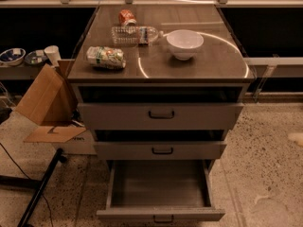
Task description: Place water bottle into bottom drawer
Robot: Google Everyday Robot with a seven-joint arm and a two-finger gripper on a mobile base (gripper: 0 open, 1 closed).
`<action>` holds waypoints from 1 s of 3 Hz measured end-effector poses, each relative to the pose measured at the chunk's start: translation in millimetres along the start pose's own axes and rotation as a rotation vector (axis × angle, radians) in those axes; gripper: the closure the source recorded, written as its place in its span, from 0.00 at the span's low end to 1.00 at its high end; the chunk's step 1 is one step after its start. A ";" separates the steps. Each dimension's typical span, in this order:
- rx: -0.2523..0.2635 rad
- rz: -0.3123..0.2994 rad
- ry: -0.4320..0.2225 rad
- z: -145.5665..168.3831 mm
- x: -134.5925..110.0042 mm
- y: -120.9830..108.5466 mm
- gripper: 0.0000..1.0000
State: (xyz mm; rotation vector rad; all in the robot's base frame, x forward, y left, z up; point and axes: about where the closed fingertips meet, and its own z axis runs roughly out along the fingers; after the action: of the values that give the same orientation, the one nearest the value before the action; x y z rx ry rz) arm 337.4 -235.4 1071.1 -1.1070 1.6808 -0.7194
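Gripper out of view; its state cannot be told. Bottom drawer (pixel 160 215) pulled open, lowest of three. Farther, on cabinet top (pixel 199 65), water bottle (pixel 134 34) lies on side: clear, ribbed, dark label band, pale cap toward white bowl (pixel 184 43). Red can (pixel 126 17) just behind.

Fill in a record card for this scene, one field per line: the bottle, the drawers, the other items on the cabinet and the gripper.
water bottle: lying on its side on the cabinet top, cap towards the bowl
bottom drawer: pulled open, nothing visible inside
top drawer: not pulled out
middle drawer: not pulled out
bowl: white, upright, right of the bottle
crushed can: green-and-white, on its side, front left of the top
red-orange can: behind the bottle, near the back edge
gripper: not in view
task state: bottle not yet in drawer
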 end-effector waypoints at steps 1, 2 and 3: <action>0.000 0.000 0.000 0.0 0.0 0.0 0.00; -0.011 0.045 -0.028 -6.6 14.2 -3.0 0.00; -0.056 0.154 -0.064 8.2 46.6 -9.3 0.00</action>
State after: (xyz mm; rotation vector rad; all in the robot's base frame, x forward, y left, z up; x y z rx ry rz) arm 342.4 -281.4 1057.6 -1.0157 1.7187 -0.5372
